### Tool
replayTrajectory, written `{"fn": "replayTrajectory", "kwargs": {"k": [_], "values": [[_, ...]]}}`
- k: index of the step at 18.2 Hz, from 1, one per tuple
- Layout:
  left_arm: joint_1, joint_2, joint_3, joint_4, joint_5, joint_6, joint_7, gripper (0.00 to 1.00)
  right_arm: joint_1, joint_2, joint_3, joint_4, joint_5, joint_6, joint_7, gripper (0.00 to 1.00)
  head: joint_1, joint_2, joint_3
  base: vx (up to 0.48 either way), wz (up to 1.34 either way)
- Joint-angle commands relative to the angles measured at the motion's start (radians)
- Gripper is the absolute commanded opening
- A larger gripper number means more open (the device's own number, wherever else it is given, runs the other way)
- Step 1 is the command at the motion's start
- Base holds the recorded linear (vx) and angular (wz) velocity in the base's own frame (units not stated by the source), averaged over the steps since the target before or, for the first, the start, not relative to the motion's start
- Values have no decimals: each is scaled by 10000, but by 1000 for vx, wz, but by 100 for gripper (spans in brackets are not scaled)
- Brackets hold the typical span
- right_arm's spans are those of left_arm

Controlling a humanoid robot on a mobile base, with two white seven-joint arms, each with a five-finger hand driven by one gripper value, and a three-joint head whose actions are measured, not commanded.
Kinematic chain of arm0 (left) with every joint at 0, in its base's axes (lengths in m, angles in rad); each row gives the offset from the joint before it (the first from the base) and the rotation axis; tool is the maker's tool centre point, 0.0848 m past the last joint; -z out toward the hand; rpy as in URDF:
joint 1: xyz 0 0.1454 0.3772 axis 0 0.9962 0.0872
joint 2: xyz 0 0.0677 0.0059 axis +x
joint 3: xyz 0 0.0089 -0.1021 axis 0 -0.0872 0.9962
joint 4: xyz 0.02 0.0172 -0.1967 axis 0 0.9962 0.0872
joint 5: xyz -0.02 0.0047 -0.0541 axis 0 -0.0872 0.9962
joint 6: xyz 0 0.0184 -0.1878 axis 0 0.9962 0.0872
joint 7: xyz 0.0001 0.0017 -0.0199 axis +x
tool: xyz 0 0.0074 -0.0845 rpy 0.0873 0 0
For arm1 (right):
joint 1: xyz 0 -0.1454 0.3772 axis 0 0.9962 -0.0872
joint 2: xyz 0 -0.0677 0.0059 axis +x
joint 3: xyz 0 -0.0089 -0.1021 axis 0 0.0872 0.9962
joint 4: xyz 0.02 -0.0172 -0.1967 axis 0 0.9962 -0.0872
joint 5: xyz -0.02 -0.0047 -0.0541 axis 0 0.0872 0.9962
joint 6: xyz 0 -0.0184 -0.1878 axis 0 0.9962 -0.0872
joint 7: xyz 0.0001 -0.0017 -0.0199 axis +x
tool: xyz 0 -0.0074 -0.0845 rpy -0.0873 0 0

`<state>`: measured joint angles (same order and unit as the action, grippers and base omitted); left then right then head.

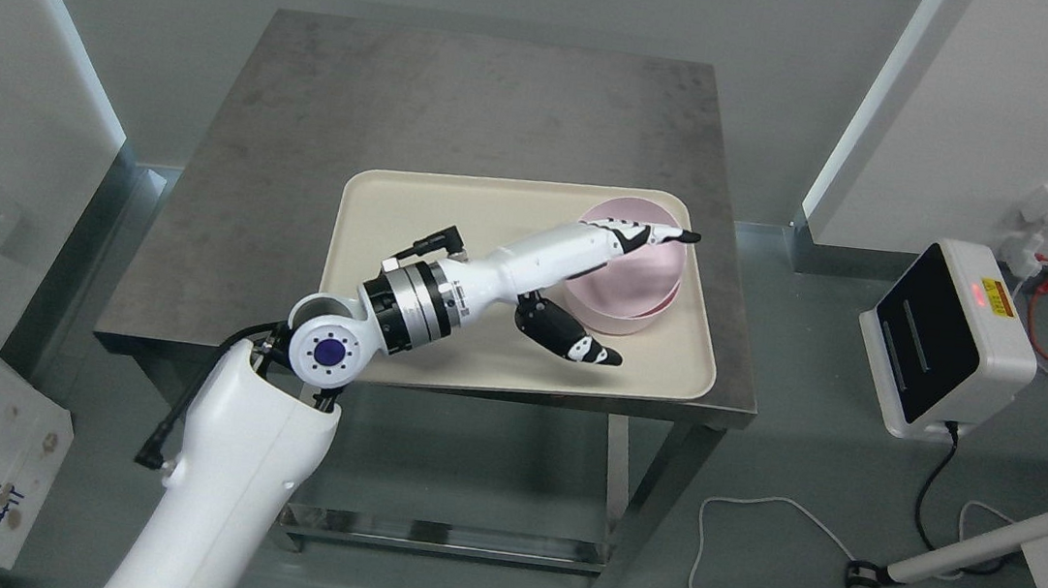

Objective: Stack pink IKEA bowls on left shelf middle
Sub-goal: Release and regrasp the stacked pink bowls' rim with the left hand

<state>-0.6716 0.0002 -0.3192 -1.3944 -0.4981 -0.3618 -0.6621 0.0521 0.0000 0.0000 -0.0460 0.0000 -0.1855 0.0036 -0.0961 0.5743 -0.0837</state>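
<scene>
Pink bowl [628, 281] near tray's [395, 222] right rim, left hand [598, 287] spread astride its wall, ungripped.

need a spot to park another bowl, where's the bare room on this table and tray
The table is bare behind the tray and along its left side. On the tray, the left half behind the arm is free. The right end is crowded: the pink bowl sits there with the left hand around its rim.

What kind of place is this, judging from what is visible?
Probably a lab or robot test room, not a home kitchen: a bare steel table holds only a beige tray with pink bowls, and a white device sits on the grey floor among loose cables.
</scene>
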Motion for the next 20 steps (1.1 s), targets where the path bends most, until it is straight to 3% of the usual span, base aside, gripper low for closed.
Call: {"fn": "replayTrajectory", "kwargs": {"k": [1, 4, 15, 20], "values": [[-631, 173, -1273, 429, -2872, 455, -67, 94, 0, -175, -92, 0, 77, -1, -5, 100, 0, 0, 0, 0, 0], [-632, 173, -1150, 445, -2842, 933, -67, 94, 0, -175, -92, 0, 77, -1, -5, 100, 0, 0, 0, 0, 0], [-372, 550, 93, 307, -2719, 489, -341, 93, 0, -175, -92, 0, 77, -1, -5, 100, 0, 0, 0, 0, 0], [-585, 458, -197, 277, -2826, 504, -1033, 79, 0, -175, -92, 0, 77, -1, -5, 100, 0, 0, 0, 0, 0]]}}
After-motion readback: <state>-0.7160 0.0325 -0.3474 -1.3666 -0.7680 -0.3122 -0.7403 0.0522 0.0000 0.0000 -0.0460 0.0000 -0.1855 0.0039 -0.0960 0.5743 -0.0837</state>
